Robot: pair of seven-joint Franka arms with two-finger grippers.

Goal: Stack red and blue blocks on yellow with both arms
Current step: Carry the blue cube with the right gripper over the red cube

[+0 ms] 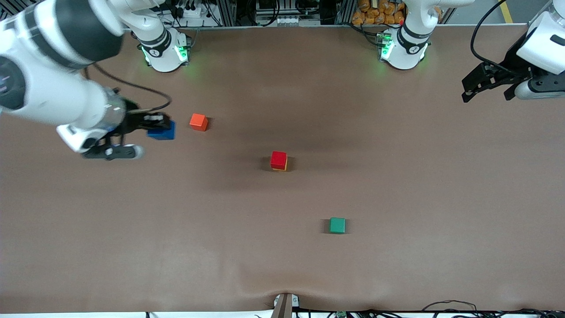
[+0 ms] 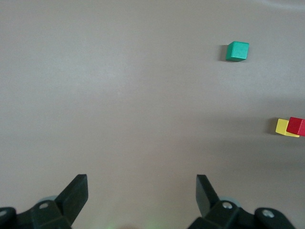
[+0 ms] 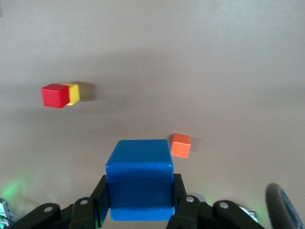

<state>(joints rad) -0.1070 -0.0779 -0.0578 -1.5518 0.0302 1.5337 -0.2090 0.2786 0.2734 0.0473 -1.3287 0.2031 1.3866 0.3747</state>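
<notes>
nearest the front camera on the smooth brown worktop (image 1: 282, 247) sits a small matte green cube (image 1: 337, 225). farther off, at mid-table, the small matte deep red cube (image 1: 278, 160) rests on top of the small matte bright yellow cube (image 1: 284, 168), only a yellow sliver showing beneath it from above. farther again, toward the right arm's end, lies a small matte orange-red cube (image 1: 198, 122). just beside it, the glossy white right arm slants down low over the worktop, and its black right gripper (image 1: 154, 126) is clamped on the small matte dark royal blue cube (image 1: 162, 131), which is pinched between the two fingers. the left arm waits over its own end of the table, its black left gripper (image 1: 468, 90) spread wide and holding nothing.
</notes>
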